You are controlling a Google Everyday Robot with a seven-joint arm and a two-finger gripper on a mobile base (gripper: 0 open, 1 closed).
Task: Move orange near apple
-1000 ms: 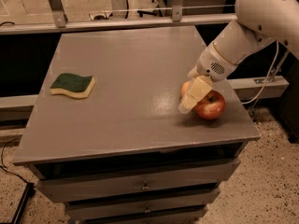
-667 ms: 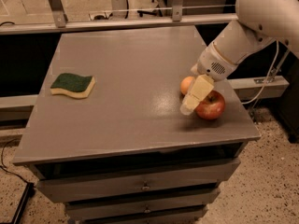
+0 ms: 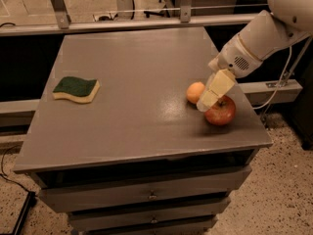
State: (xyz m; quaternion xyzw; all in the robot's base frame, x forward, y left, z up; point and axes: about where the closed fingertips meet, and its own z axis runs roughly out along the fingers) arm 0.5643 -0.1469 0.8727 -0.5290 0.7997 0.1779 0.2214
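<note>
Your gripper point(image 3: 206, 102) sits over the right side of the bench point(image 3: 137, 67), reaching down and to the left from the white arm point(image 3: 259, 40) that enters from the upper right. Its pale yellowish tip points down into the spot between the two fruits. You cannot tell from this view whether the jaws are open or closed, since they overlap as seen from here.

The orange point(image 3: 194, 92) rests on the bench just left of the gripper's tip, and nothing is wrapped around it. The apple point(image 3: 221, 113) stands just to the right of and nearer than the orange, close to the bench's right edge (its stem dimple faces up, and the gripper covers part of its top). The two fruits lie near each other, but whether they touch is hidden by the gripper.

Far off on the left side lies a green and yellow sponge point(image 3: 76, 89), well apart from both fruits.
</note>
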